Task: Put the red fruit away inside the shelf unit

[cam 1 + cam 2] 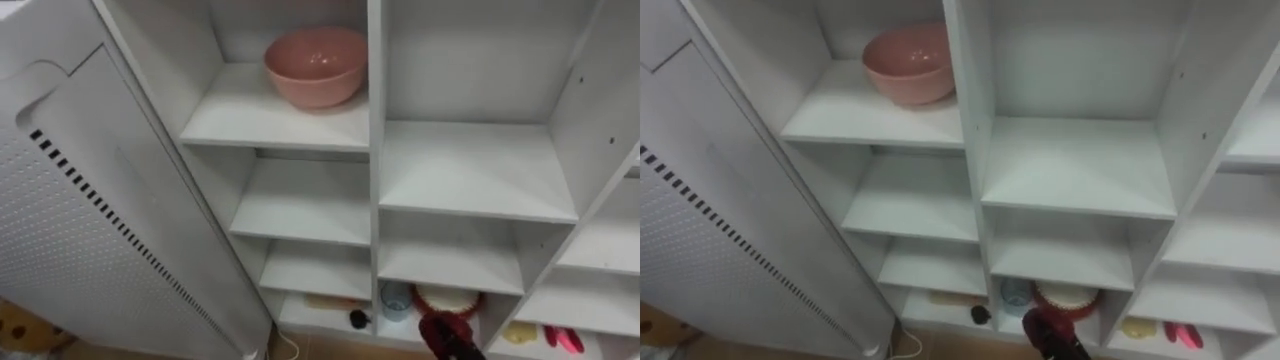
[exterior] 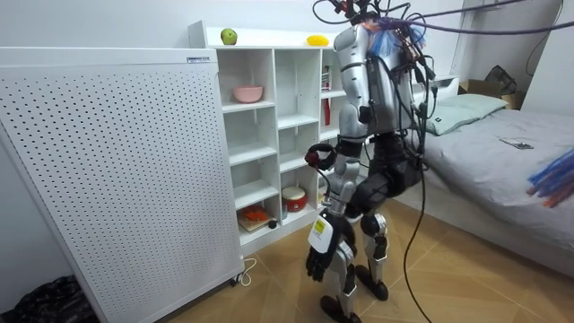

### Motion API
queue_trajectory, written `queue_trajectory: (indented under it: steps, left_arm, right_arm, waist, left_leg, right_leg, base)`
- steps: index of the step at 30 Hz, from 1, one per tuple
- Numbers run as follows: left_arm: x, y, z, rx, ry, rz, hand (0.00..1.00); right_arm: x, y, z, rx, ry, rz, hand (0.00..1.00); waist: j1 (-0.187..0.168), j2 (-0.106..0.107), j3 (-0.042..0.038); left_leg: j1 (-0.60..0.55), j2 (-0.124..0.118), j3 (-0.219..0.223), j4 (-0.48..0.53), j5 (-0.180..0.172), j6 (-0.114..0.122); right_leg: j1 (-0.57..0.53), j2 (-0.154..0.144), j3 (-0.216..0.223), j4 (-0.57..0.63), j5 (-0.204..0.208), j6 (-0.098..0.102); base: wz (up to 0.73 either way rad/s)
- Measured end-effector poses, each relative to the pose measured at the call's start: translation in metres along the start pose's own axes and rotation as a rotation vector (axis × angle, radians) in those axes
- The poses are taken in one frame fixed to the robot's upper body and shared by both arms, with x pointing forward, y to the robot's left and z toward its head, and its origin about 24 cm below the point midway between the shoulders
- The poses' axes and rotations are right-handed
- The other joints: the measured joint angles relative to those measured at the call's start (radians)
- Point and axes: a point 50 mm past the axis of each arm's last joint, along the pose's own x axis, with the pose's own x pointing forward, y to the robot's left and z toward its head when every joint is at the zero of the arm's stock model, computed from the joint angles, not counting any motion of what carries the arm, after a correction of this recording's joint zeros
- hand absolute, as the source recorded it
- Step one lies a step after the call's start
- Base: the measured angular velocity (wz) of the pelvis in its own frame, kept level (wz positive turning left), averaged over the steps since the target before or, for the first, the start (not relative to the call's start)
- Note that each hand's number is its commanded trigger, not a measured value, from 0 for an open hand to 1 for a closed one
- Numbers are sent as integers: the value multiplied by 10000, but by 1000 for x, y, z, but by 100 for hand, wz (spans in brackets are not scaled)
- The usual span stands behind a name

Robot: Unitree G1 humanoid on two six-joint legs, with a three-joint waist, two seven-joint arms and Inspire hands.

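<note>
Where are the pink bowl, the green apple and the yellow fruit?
pink bowl (image 1: 316,62), left eye view, its inner wall.
green apple (image 2: 229,37), room view, its middle.
yellow fruit (image 2: 317,40), room view, its middle.

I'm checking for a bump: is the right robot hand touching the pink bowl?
Apart. The left eye view shows the pink bowl on an upper shelf and the right robot hand far below, a wide gap between.

- Closet (image 1: 470,170): white, open-fronted and upright, divided into columns of stacked square compartments with flat shelves.
- Green apple (image 2: 229,36): small and round, sitting on the closet's top board near the end at the room view's left.
- Yellow fruit (image 2: 316,39): low and flattish, kind unclear. It lies on the closet's top board, well apart from the green apple, toward the room view's right.
</note>
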Motion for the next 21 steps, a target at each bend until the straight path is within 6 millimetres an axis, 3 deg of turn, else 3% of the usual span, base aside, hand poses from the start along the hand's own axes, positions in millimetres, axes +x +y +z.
queue_trajectory:
  steps: [10, 14, 18, 21]
  left_arm:
    - [-1, -4, 16, -361, -498, -3, 0]
    - [-1, -2, 19, -551, -620, 112, 0]
    - [0, 7, 17, -857, -565, 304, 0]
    - [0, 8, 19, -884, -679, 346, 0]
  right_arm:
    - [8, 40, 69, 2307, -1501, 757, 100]
    - [9, 56, 84, 2323, -1779, 1031, 100]
    - [8, 74, 100, 2468, -2058, 1171, 100]
    - [5, 90, 111, 2470, -2287, 1433, 100]
  waist:
    - [223, -30, 5]
    - [233, -76, 9]
    - [181, -302, -16]
    - [197, -293, -21]
  left_leg:
    - [-1538, 53, 170, 889, -6, -24]
    - [-1866, 64, 273, 1057, -37, -20]
    - [-2379, 83, 259, 1394, -50, -24]
    - [-2636, 150, 217, 1645, -125, -9]
  right_leg:
    - [-1656, -9, 326, 893, 2, -167]
    - [-2054, -28, 370, 1087, 7, -191]
    - [-2544, -118, 325, 1365, -47, -289]
    - [-2688, -88, 251, 1429, -35, -302]
  base:
    - [-4]
    - [-5]
    - [6]
    - [0]
